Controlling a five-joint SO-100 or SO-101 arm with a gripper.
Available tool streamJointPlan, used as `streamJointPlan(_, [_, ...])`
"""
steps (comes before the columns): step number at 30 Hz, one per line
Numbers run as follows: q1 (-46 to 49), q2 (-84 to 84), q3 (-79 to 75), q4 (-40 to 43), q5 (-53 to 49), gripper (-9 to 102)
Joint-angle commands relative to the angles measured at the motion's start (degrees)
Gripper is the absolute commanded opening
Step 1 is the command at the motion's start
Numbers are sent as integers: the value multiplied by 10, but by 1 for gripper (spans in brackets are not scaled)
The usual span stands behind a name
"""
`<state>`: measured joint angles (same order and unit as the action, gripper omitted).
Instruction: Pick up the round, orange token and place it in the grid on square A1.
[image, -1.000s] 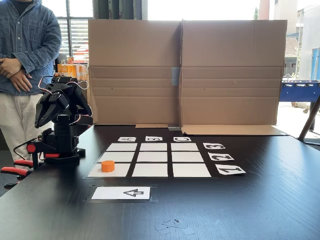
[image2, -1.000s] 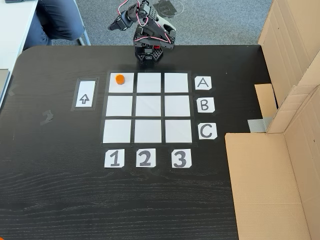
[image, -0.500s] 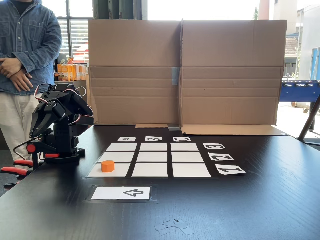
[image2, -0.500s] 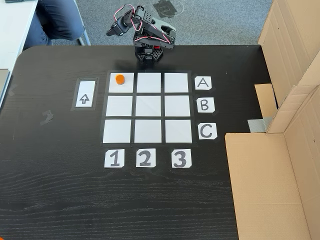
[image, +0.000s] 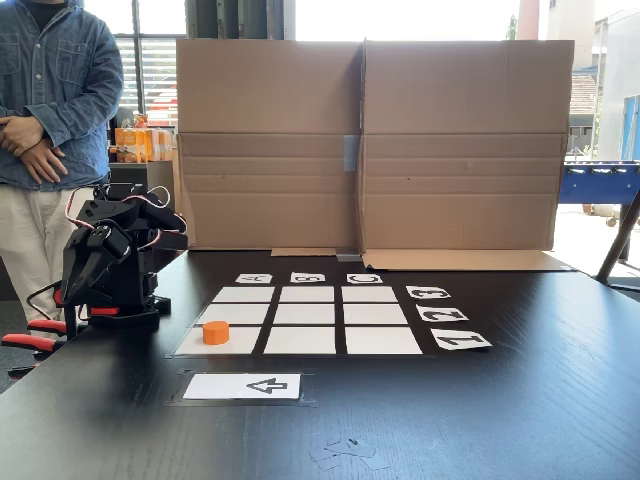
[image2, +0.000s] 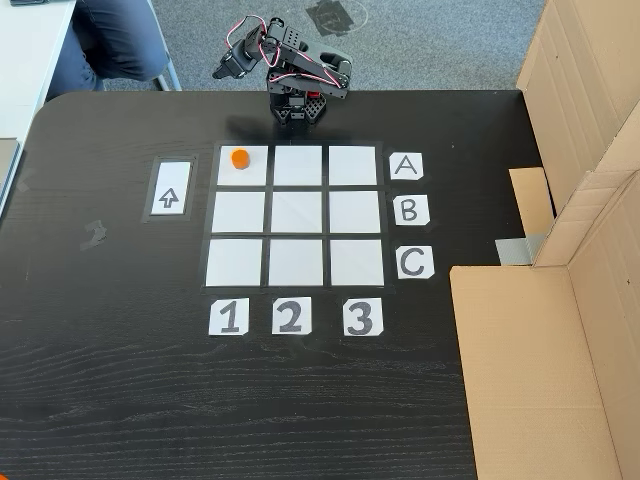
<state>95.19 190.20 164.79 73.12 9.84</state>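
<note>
The orange token (image2: 239, 158) sits upright on square A1 (image2: 243, 171), the corner cell of the grid (image2: 297, 214) that lines up with the "A" card (image2: 406, 166) and the "1" card (image2: 228, 317). In the top-down fixed view the token rests in the far part of that square, just left of its middle, well inside the white paper. In the low fixed view the same token (image: 216, 332) stands on the near left cell of the grid (image: 308, 315), just beyond the white arrow card (image: 243, 386).

The black arm (image2: 300, 80) is folded up on its base at the far edge of the dark wood-grain table (image2: 110, 380), beyond the grid and well apart from the token. Its end effector (image: 78, 291) points downward at the left of the arm in the low fixed view, off to the left of the grid, holding nothing; whether its fingers are apart or together I cannot tell, as they are small and dark against the arm. In the top-down fixed view the end effector (image2: 222, 68) reaches past the table's far edge, over the grey floor.

A person (image: 45, 130) in a denim shirt stands at the far left, hands clasped. A folded cardboard screen (image: 370, 145) stands behind the grid. A few small paper scraps (image: 348, 452) lie on the near table.
</note>
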Motion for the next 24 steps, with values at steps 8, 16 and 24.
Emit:
streamJointPlan(8, [18, 4, 3, -11, -3, -1])
streamJointPlan(16, [23, 4, 3, -11, -3, -1])
streamJointPlan(24, [23, 4, 3, -11, -3, -1])
